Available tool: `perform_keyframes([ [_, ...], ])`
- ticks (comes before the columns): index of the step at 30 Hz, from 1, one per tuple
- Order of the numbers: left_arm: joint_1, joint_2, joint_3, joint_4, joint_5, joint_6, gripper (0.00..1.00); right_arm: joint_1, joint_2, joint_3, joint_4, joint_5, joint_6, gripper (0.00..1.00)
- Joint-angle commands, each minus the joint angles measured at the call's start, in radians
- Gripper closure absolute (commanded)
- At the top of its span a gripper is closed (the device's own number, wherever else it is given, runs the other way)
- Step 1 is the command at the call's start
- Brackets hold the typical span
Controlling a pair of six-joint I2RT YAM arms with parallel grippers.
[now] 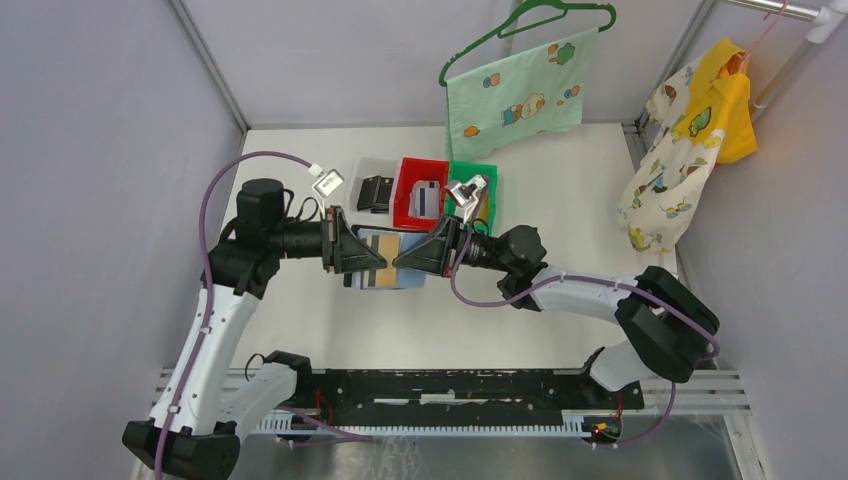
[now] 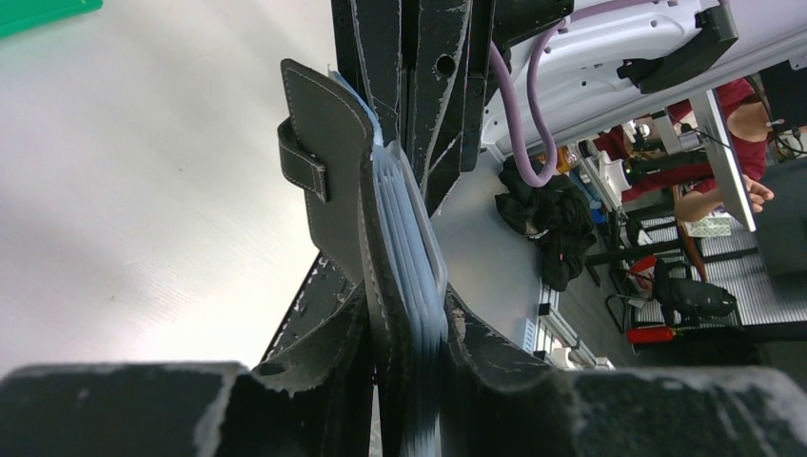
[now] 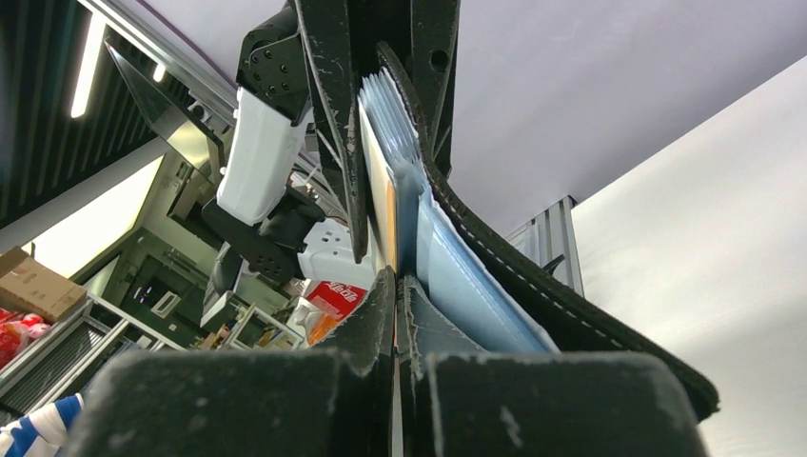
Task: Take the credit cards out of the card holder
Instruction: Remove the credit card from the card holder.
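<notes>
You had the card holder [image 1: 385, 244] raised over the middle of the table [image 1: 570, 210], held between the two arms. The side walls were well apart from both arms, and white tabletop showed in front of the grippers and to their right.

Your left gripper [image 1: 368, 256] was clamped on the holder. In its wrist view the black cover [image 2: 333, 171] stood on edge with the snap tab [image 2: 305, 168] on its outer side, and the grey-blue sleeves were fanned beside it.

Your right gripper [image 1: 402, 260] had its fingers pressed almost together on a thin tan card [image 3: 390, 205] at the holder's open edge. The blue sleeves and the curved black cover lay just to one side of that pinch.

The three bins sat just behind the grippers. The clear bin [image 1: 362, 168] held a small black thing [image 1: 375, 192], and the red bin [image 1: 404, 196] held a pale card [image 1: 426, 198]. You could not tell what the green bin [image 1: 491, 186] held, because the right wrist covered it.

The only lettering was white print on a red packet [image 3: 333, 299] off the table, too blurred to read.
</notes>
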Motion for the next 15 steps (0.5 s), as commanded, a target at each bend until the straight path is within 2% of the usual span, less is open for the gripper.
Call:
perform_keyframes([
  [1,-0.011,-0.013,0.067,0.026,0.151,-0.018,0.70,-0.003,-0.023,-0.027,0.018,0.021,0.000,1.00],
  [7,-0.011,-0.002,0.079,0.025,0.193,-0.026,0.70,-0.009,-0.038,-0.049,0.021,0.027,-0.003,1.00],
  [15,-0.012,-0.002,0.091,0.015,0.226,-0.029,0.62,-0.011,-0.042,-0.062,0.019,0.028,-0.007,1.00],
])
